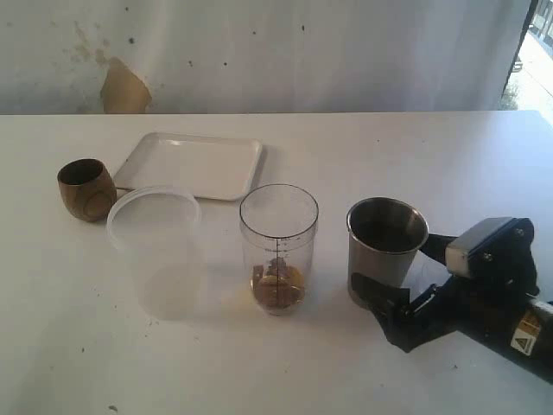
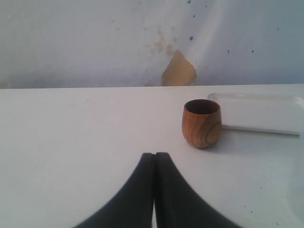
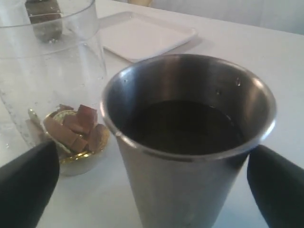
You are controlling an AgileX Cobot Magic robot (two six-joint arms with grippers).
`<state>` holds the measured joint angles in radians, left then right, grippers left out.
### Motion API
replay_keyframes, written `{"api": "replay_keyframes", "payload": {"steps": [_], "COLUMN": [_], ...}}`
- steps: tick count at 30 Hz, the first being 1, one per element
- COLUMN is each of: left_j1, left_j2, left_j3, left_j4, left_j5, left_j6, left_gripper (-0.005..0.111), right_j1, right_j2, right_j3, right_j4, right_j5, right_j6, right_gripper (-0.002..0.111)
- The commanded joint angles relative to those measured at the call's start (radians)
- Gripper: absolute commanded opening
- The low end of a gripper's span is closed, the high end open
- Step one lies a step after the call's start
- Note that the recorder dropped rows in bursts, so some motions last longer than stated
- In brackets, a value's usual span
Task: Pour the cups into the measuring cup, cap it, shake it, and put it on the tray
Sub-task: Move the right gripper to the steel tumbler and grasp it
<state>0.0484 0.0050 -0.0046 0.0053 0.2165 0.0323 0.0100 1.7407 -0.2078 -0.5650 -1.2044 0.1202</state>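
Steel tumbler (image 1: 386, 251): stands upright between the two fingers of your right pincer (image 1: 408, 275), with dark liquid in its lower part.
Right pincer: released and spread wide, one finger on either side of the tumbler. You can see a gap to the wall on each side, so nothing is grasped.
Measuring cup (image 1: 278, 246): upright on the table (image 1: 285, 372), just past the right pincer on the side toward your left arm. It is near the tumbler but apart from it.
Cup contents: brown chunks (image 1: 276, 285) lie at the bottom of the measuring cup, with something shiny and gold-coloured under them.
Milky tub (image 1: 155, 259): upright and uncovered, farther from the right pincer than the measuring cup, on that same side.
White tray (image 1: 192, 164): lies flat, out beyond the measuring cup and well apart from the right pincer.
Wooden cup (image 1: 86, 188): upright, ahead of your left pincer (image 2: 155, 156) and clear of its tips, with the tray's edge just behind it.
Left pincer: clenched, its two fingers pressed flat together with nothing between them.
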Motion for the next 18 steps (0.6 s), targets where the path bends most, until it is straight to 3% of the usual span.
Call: {"api": "replay_keyframes", "payload": {"steps": [1, 18], "left_j1": [0.001, 0.001], "left_j2": [-0.005, -0.005], "left_j3": [0.005, 0.005], "left_j4": [0.003, 0.003], "left_j5": [-0.007, -0.007], "left_j6": [-0.005, -0.005], "left_gripper": [0.000, 0.000], "right_j1": [0.001, 0.001], "right_j2": [0.064, 0.220], "right_j3": [-0.064, -0.165], "right_j4": [-0.012, -0.012], "right_j5": [-0.017, -0.017], "right_j6": [-0.012, -0.012], "right_gripper": [0.105, 0.105]}}
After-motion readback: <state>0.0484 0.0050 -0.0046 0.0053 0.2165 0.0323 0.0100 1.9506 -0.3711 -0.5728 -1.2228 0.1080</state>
